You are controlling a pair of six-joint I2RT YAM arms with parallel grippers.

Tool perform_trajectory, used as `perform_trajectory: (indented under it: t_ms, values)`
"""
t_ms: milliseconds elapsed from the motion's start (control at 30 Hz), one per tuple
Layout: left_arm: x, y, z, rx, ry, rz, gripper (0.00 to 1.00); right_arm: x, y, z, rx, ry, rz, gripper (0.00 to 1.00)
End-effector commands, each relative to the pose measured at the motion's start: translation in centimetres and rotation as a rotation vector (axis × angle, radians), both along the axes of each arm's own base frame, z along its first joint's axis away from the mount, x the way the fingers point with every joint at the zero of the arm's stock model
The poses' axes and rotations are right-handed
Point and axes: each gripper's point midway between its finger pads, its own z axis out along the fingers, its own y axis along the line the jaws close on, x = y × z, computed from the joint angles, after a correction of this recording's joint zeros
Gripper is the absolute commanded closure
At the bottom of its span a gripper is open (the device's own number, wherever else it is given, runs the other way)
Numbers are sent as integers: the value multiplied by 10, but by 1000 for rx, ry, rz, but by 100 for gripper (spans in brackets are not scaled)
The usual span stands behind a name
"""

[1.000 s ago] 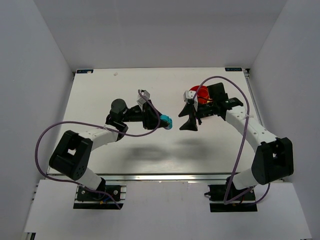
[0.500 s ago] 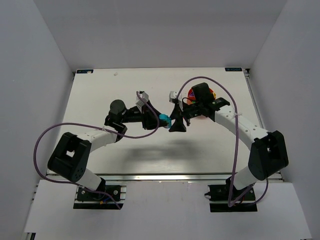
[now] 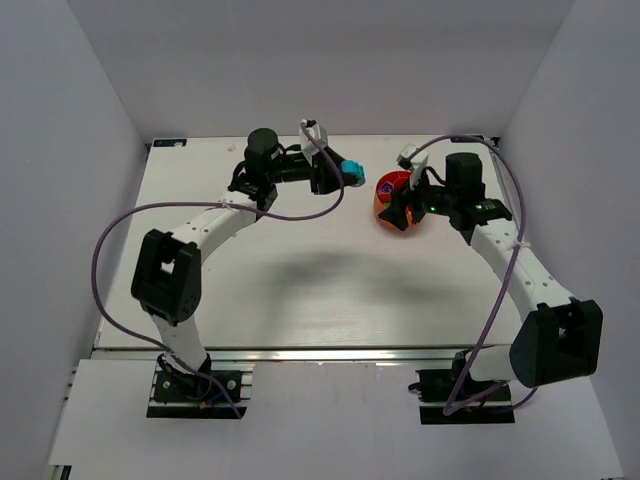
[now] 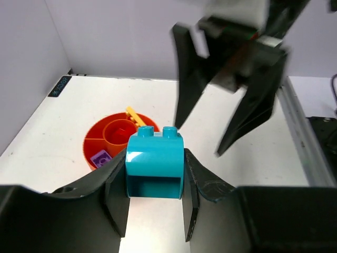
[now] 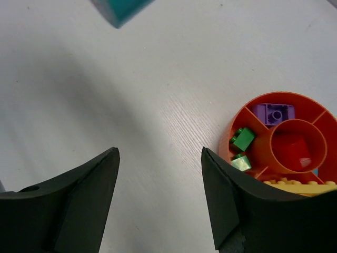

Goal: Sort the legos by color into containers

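Note:
My left gripper [image 3: 345,173] [image 4: 155,158] is shut on a teal lego [image 3: 353,172] [image 4: 155,163] and holds it in the air just left of the orange bowl [image 3: 384,187] [image 4: 97,142] [image 5: 324,118]. The bowl's compartments hold a purple lego [image 4: 101,157] [image 5: 274,113], two green legos [image 5: 243,139], yellow legos [image 4: 136,117] [image 5: 300,184] and a red one [image 5: 292,147] in the centre cup. My right gripper [image 3: 402,212] [image 4: 197,139] [image 5: 159,153] hangs open and empty above the bowl's near-left edge. The teal lego [image 5: 124,10] shows at the top of the right wrist view.
The bowl sits at the back right of the white table [image 3: 300,280]. White walls [image 3: 100,100] enclose the table on three sides. A metal rail [image 4: 300,137] runs along the table's near edge.
The left arm swung from mid-table to the far side, carrying the teal lego up beside the bowl. The right arm drew back from mid-table to the bowl, jaws narrowing slightly.

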Motion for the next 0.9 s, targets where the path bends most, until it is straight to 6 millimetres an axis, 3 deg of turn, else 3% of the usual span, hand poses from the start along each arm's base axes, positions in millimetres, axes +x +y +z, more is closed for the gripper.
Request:
perform_trajectory:
  t_ms: [0, 67, 167, 200, 367, 867]
  values:
    - [14, -10, -17, 57, 28, -64, 100, -12, 0, 28, 125, -16, 83, 31]
    - [12, -14, -12, 18, 36, -93, 100, -30, 5, 33, 148, -43, 187, 29]
    - [-11, -13, -8, -56, 132, -132, 100, -53, 13, 41, 185, -95, 310, 25]
    - [-20, -10, -1, -88, 138, -142, 100, -53, 13, 42, 186, -108, 310, 25]
    - [-62, 7, -4, -179, 172, -199, 100, -47, 17, 41, 195, -108, 305, 23]
    - [-92, 17, -23, -173, 242, -259, 100, -56, 49, 37, 269, 15, 462, 20]
